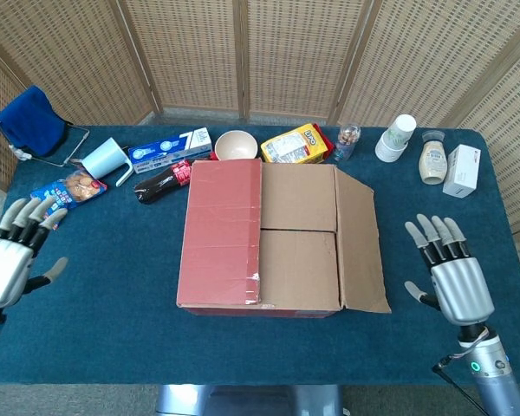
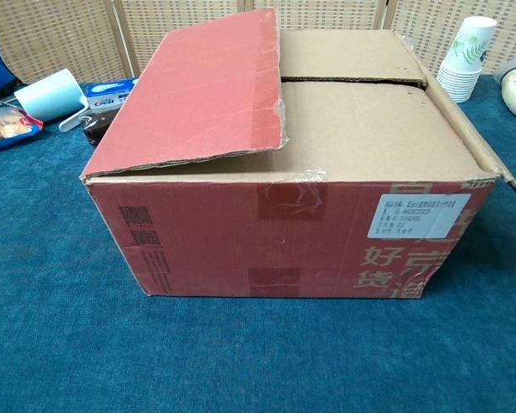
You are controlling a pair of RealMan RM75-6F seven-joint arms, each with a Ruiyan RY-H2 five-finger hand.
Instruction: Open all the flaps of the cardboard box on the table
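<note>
Fingers (image 1: pixel 36 211) spread wide on the left hand (image 1: pixel 9 264), holding nothing, high over the blue table (image 1: pixel 104 295) near its left edge, well apart from the box (image 1: pixel 260 236). Only seen from the head view; not seen from the chest view.

Behind that hand, along the back: a blue cloth (image 1: pixel 30 120) on a wire stand, a snack bag (image 1: pixel 68 192), a pale blue cup (image 1: pixel 104 159) lying on its side, a blue and white carton (image 1: pixel 169 148), a dark bottle (image 1: pixel 162 181) lying flat just beside the box, a bowl (image 1: pixel 236 145), and a yellow packet (image 1: pixel 295 144).

In the middle of the table, the box. On its left side, a red flap (image 1: pixel 221 234) lying over the top, lifted a little at its free edge in the chest view. Under it and to the right, 2 brown flaps (image 1: pixel 298 236) lying flat and closed. On the right side, 1 flap (image 1: pixel 360 238) folded out and hanging past the box.

Further right at the back: a small jar (image 1: pixel 349 139), a stack of paper cups (image 1: pixel 395 137), a squat bottle (image 1: pixel 432 161), and a white box (image 1: pixel 462 171).

Last, the right hand (image 1: pixel 455 282), near the right edge, fingers apart and pointing up, holding nothing, well apart from the box.
</note>
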